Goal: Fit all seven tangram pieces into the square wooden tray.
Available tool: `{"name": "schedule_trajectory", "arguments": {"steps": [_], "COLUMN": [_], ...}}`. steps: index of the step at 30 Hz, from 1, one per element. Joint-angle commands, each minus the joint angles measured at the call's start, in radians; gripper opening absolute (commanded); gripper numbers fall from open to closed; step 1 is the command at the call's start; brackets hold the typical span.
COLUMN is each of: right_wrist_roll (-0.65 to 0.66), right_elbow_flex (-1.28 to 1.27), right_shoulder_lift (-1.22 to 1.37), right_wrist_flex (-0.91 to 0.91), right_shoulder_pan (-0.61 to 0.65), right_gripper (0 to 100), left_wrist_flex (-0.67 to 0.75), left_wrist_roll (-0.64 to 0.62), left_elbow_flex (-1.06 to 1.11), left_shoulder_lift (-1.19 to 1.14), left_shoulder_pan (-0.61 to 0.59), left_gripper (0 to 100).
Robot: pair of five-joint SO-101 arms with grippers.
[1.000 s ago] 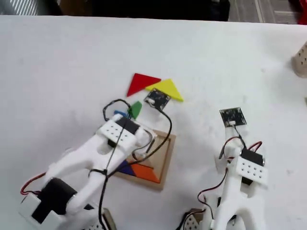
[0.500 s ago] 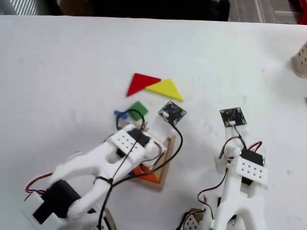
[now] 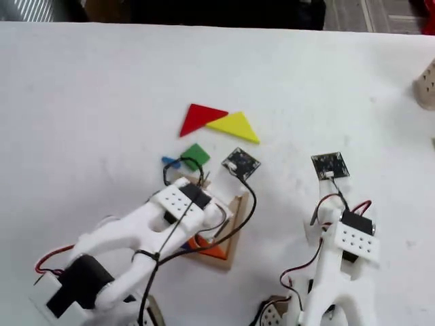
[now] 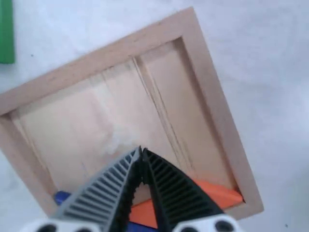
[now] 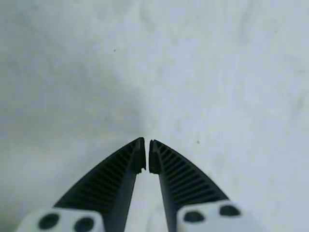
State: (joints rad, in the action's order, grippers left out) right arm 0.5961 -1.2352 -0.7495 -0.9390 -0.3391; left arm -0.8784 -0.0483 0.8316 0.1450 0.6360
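Your left gripper (image 4: 142, 152) is closed, its two fingers pressed together with nothing between them. It hangs over the bare wooden floor of the square tray (image 4: 214, 96). Back from the tips, toward the gripper's body, an orange piece (image 4: 203, 195) lies in one corner of the tray, partly under a finger, and a dark blue piece (image 4: 60, 197) shows beside it. A green piece (image 4: 6, 31) lies on the table outside the tray, ahead of the tips and off to one side.

From above you see a red triangle (image 3: 198, 117) and a yellow triangle (image 3: 236, 126) touching at one corner, farther ahead of this gripper, and a small blue piece (image 3: 170, 161) just beside the green one.

Your right gripper (image 5: 147, 145) is also closed and holds nothing. It is over the white table (image 5: 217, 58), well apart from the tray.
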Motion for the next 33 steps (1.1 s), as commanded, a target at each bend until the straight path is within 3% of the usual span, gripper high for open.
{"name": "schedule_trajectory", "arguments": {"steps": [1, 9, 17, 20, 25, 29, 33], "right_wrist_roll": [0.015, 0.015, 0.014, 0.014, 0.011, 0.006, 0.005], "right_elbow_flex": [0.003, 0.003, 0.003, 0.003, 0.003, 0.002, 0.002], "right_shoulder_lift": [-0.015, -0.015, -0.015, -0.015, -0.015, -0.015, -0.015], "right_wrist_flex": [0.016, 0.018, 0.018, 0.018, 0.018, 0.031, 0.031], "right_shoulder_pan": [-0.004, -0.004, -0.004, -0.004, -0.004, -0.004, -0.004], "right_gripper": [1.7, 1.7, 1.7, 1.7, 1.7, 1.7, 1.7], "left_wrist_flex": [-0.008, -0.129, -0.157, -0.163, -0.19, -0.069, 0.02], "left_wrist_roll": [0.008, 0.005, 0.008, 0.008, 0.003, 0.0, 0.0], "left_elbow_flex": [-0.014, -0.135, -0.161, -0.15, -0.14, -0.083, -0.075], "left_shoulder_lift": [0.045, 0.045, 0.061, 0.147, 0.295, 0.289, 0.22], "left_shoulder_pan": [-0.033, -0.038, -0.137, -0.219, -0.461, -0.602, -0.639], "left_gripper": [2, 2, 2, 2, 2, 2, 3]}}
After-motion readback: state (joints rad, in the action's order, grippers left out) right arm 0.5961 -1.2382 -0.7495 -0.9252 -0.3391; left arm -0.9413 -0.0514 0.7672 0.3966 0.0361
